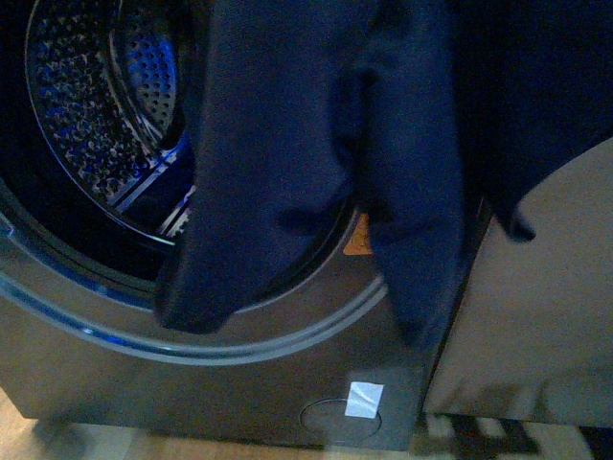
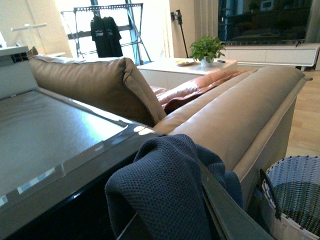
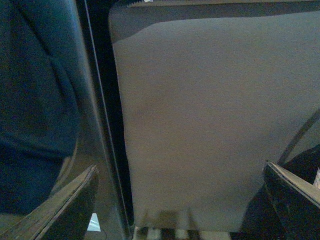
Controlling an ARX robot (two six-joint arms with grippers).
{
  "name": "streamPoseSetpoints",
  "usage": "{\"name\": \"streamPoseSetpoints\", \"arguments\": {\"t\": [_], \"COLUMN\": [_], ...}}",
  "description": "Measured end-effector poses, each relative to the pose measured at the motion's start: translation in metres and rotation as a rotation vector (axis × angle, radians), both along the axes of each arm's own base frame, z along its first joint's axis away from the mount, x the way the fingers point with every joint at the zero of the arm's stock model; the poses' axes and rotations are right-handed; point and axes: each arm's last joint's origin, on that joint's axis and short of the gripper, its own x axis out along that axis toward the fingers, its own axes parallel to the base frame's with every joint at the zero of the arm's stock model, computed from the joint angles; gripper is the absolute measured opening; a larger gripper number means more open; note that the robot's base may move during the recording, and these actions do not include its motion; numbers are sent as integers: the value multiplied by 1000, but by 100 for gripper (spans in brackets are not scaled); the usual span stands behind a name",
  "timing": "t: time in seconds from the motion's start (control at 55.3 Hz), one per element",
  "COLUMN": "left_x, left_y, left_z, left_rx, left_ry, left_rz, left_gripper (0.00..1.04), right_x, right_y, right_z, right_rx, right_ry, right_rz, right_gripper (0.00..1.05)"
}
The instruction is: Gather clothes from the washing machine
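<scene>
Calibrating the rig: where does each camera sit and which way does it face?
Front: on the body, facing the washing machine drum, clothes hanging before it; no arm shows.
Left wrist: above the machine top, facing the sofa and basket; gripper partly visible.
Right wrist: facing the gap between machine and sofa; right gripper open.
Shared: clothes in front and left wrist views.

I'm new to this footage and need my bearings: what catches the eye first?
Dark navy clothes hang across the mouth of the washing machine, partly hiding its steel drum. The left wrist view shows a beige sofa right beside the machine, with a woven basket by the sofa's end.
</scene>
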Motion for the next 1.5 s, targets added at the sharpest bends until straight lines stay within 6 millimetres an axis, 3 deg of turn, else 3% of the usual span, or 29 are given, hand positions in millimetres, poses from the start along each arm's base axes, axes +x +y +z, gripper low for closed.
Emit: {"name": "streamPoseSetpoints", "arguments": {"t": [0.398, 0.958, 1.139, 1.23, 1.302, 1.501], "left_x": [-8, -12, -12, -12, -12, -12], "left_y": [-52, -51, -51, -51, -51, -51], "left_z": [37, 43, 43, 43, 43, 43], "left_rx": [-17, -35, -34, -34, -34, -34], "left_ry": [-6, -27, -26, -26, -26, -26], "left_rz": [-130, -137, -137, -137, -137, -137], "left_gripper": [8, 8, 8, 8, 8, 8], "right_x": [0, 0, 5, 10, 19, 46], "right_y": [0, 0, -8, -9, -9, -1], "right_z": [0, 1, 24, 35, 57, 95], "right_rx": [0, 19, 232, 268, 271, 234], "right_ry": [0, -9, -131, -139, -182, -253], "right_rz": [0, 31, 421, 473, 490, 523], "right_gripper": [97, 97, 97, 97, 97, 97]}}
